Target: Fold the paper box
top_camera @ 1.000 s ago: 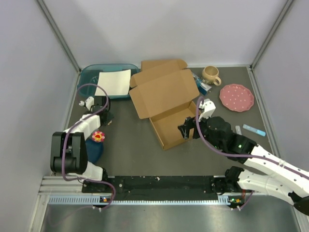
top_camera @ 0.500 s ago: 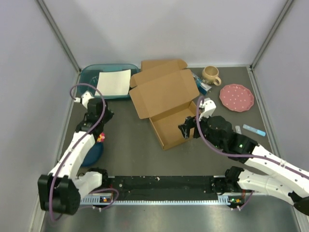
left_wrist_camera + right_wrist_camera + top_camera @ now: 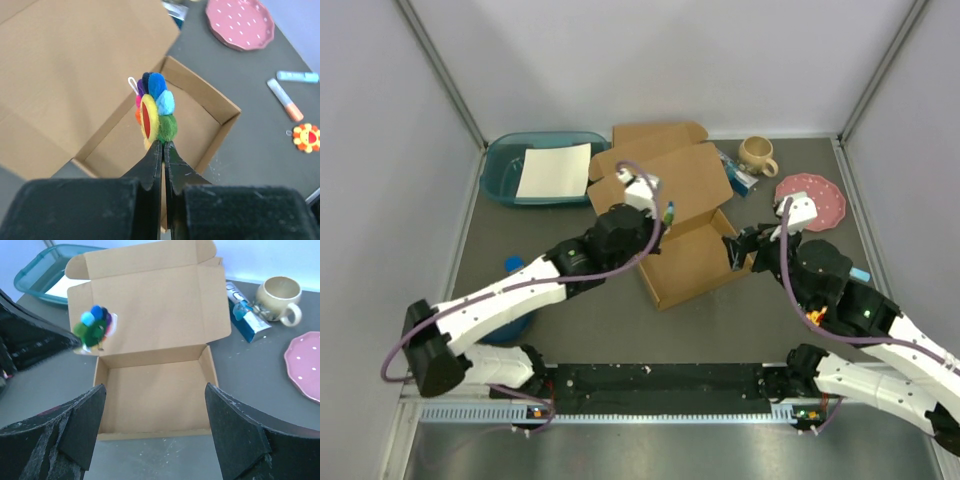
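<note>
Paper box (image 3: 692,258) open-lidded, left gripper (image 3: 161,145) clamped on rainbow flower toy (image 3: 154,110), clearest in wrist views, right gripper (image 3: 155,386) spread

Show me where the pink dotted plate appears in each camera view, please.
Top external: pink dotted plate, right of centre, upper half.
Left wrist: top right corner.
Right wrist: cut off at the right edge.
Shared landmark: the open paper box, left of the plate in every view.

Bright even light, soft shadows, slight blur.
</note>
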Available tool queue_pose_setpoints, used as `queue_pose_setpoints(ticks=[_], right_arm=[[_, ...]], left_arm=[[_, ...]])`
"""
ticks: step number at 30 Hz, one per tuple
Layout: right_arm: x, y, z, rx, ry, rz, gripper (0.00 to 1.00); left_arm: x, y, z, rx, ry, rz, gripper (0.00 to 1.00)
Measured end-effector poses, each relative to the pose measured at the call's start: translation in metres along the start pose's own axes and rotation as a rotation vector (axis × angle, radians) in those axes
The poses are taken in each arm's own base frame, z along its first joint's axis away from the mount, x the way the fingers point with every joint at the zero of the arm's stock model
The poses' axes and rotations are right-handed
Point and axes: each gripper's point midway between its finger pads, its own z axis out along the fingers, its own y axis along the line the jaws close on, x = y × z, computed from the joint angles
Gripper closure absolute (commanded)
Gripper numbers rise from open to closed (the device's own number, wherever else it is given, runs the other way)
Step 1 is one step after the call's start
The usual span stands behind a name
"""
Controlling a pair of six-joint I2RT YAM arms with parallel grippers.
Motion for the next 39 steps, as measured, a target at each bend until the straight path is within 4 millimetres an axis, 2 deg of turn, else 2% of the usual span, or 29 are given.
queue_pose_setpoints(ticks=[3, 7, 11, 14, 16, 17, 18, 19, 22, 23, 27, 33, 37, 39], right_arm=[[-0.004, -0.01, -0.009, 0.027, -0.018, 0.001, 0.19], [-0.002, -0.02, -0.014, 0.066, -0.014, -0.007, 0.19], [0.003, -0.025, -0.016, 0.084, 0.005, -0.021, 0.19], [0.005, -0.029, -0.019, 0.1, 0.012, -0.03, 0.19], [0.007, -0.032, -0.02, 0.108, 0.016, -0.035, 0.19], [0.007, -0.033, -0.02, 0.112, 0.019, -0.038, 0.19], [0.009, -0.033, -0.021, 0.115, 0.024, -0.042, 0.19], [0.01, -0.034, -0.021, 0.118, 0.028, -0.045, 0.19], [0.011, -0.035, -0.021, 0.122, 0.03, -0.047, 0.19], [0.011, -0.035, -0.021, 0.123, 0.03, -0.047, 0.19], [0.011, -0.036, -0.021, 0.127, 0.031, -0.047, 0.19], [0.008, -0.039, -0.024, 0.133, 0.017, -0.042, 0.18], [0.007, -0.052, -0.032, 0.187, 0.008, -0.053, 0.17], [0.005, -0.062, -0.037, 0.232, -0.004, -0.052, 0.16]], left_arm=[[0.011, -0.03, 0.014, 0.044, 0.05, 0.14, 1.0], [0.032, -0.054, 0.045, 0.034, 0.141, 0.34, 1.0], [0.061, -0.053, 0.068, -0.052, 0.216, 0.539, 1.0], [0.087, -0.037, 0.078, -0.138, 0.288, 0.699, 1.0], [0.092, -0.03, 0.08, -0.165, 0.307, 0.745, 1.0], [0.093, -0.026, 0.081, -0.182, 0.315, 0.768, 0.98], [0.093, -0.023, 0.081, -0.198, 0.318, 0.785, 0.9], [0.092, -0.021, 0.082, -0.206, 0.319, 0.793, 0.77], [0.087, -0.018, 0.081, -0.225, 0.312, 0.816, 0.57], [0.085, -0.018, 0.081, -0.229, 0.309, 0.817, 0.54], [0.082, -0.017, 0.081, -0.243, 0.301, 0.822, 0.49], [0.08, -0.018, 0.082, -0.241, 0.291, 0.818, 0.48], [0.075, -0.02, 0.08, -0.237, 0.269, 0.791, 0.47], [0.067, -0.02, 0.072, -0.234, 0.247, 0.752, 0.46]])
